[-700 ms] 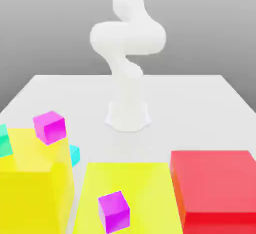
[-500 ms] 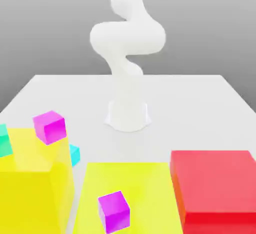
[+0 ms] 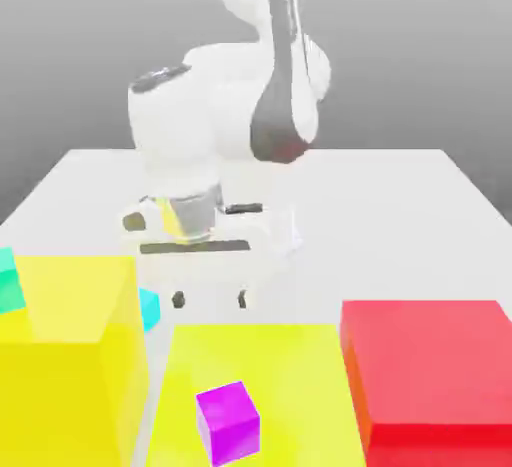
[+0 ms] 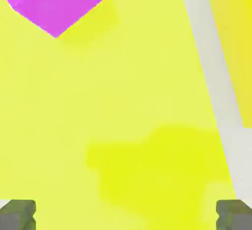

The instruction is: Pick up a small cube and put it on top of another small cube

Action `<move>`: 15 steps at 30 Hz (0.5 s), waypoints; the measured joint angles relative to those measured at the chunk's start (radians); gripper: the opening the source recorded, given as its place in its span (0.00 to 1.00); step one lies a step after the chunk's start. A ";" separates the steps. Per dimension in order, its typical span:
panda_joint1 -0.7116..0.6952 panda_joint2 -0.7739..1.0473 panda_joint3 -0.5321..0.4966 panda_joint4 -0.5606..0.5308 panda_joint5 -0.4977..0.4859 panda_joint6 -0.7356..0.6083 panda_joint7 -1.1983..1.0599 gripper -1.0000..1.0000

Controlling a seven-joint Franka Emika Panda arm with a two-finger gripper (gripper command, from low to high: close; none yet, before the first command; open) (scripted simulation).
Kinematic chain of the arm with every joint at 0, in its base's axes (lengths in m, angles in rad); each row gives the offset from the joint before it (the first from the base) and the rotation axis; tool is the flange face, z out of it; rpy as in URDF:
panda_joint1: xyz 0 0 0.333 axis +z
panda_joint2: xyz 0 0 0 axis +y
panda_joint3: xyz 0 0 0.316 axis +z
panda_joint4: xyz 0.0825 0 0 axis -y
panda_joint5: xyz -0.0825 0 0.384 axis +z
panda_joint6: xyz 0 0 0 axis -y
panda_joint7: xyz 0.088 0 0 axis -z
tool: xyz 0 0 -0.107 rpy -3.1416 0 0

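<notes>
Open claw (image 3: 209, 300) above flat yellow slab (image 3: 290, 375), magenta cube (image 3: 228, 422) apparently near its edge

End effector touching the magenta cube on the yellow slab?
Apart. The hand view shows the open end effector with both fingertips at one edge of the picture and the magenta cube at the opposite edge, bare yellow slab between them.

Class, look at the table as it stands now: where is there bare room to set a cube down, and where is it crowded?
Free: the white table behind the red block, and most of the flat yellow slab around its magenta cube. Crowded: the exterior view's left, where the tall yellow block, the light cyan cube and a teal-green cube cluster beside the open gripper.
</notes>
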 joint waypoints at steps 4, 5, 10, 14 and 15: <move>-0.073 0.039 -0.071 -0.043 -0.006 0.042 -0.038 0.50; -0.096 0.049 -0.088 -0.053 -0.002 0.052 -0.051 0.50; -0.187 0.040 -0.098 -0.079 -0.137 0.075 0.011 0.50; -0.278 0.014 -0.067 -0.088 -0.315 0.079 0.115 0.50; -0.304 0.008 -0.057 -0.089 -0.360 0.079 0.142 0.50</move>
